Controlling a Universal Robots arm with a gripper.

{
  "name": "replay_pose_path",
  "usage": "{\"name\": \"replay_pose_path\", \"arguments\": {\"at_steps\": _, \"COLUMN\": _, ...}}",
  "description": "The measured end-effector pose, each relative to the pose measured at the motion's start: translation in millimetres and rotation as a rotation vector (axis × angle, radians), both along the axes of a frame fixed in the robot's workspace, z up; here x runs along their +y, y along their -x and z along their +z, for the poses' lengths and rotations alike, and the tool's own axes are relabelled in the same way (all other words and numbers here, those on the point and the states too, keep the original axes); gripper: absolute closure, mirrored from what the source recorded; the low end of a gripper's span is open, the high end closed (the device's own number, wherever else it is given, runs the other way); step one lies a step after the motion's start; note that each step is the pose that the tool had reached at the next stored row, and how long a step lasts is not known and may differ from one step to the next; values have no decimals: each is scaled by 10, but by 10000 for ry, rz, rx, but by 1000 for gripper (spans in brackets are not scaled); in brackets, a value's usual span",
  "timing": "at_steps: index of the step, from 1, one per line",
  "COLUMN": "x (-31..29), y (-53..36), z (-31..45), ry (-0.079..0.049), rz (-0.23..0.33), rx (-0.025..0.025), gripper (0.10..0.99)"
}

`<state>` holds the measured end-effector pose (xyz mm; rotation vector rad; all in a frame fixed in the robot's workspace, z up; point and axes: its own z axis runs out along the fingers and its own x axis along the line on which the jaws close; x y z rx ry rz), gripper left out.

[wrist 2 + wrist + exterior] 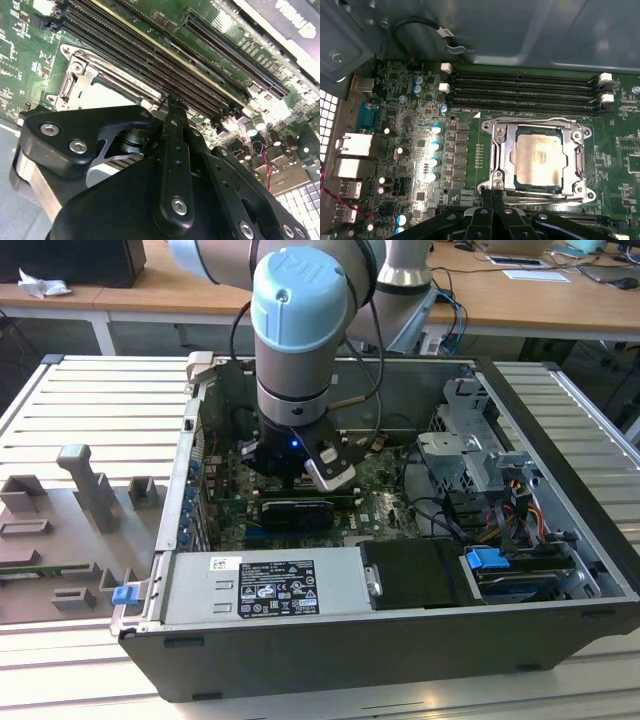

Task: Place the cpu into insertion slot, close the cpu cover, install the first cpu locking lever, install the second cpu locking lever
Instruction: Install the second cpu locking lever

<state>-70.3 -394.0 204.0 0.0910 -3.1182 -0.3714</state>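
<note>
Right now the cpu (540, 162) sits in the insertion slot (538, 190) on the green motherboard (470, 150), w/ the cpu cover (502, 155) shut down around it, silver top showing thru the window. Gripper (492, 192) hangs low at the socket's edge, fingers (496, 196) pressed together, gripping nothing. Memory slots (520, 90) lie just beside the socket, inside the pc case (330, 640).

Silver cpu (540, 161), green board (470, 100), black claw (492, 197).
</note>
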Motion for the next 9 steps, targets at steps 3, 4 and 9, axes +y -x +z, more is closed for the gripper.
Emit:
{"name": "replay_pose_path", "arguments": {"at_steps": 3, "x": 0, "y": 6, "z": -30, "ry": -85, "rz": 2, "rx": 0, "gripper": 980}}
{"name": "replay_pose_path", "arguments": {"at_steps": 4, "x": 0, "y": 14, "z": -37, "ry": -131, "rz": 0, "rx": 1, "gripper": 980}}
{"name": "replay_pose_path", "arguments": {"at_steps": 9, "x": 1, "y": 55, "z": 1, "ry": -435, "rz": 0, "rx": -2, "gripper": 980}}
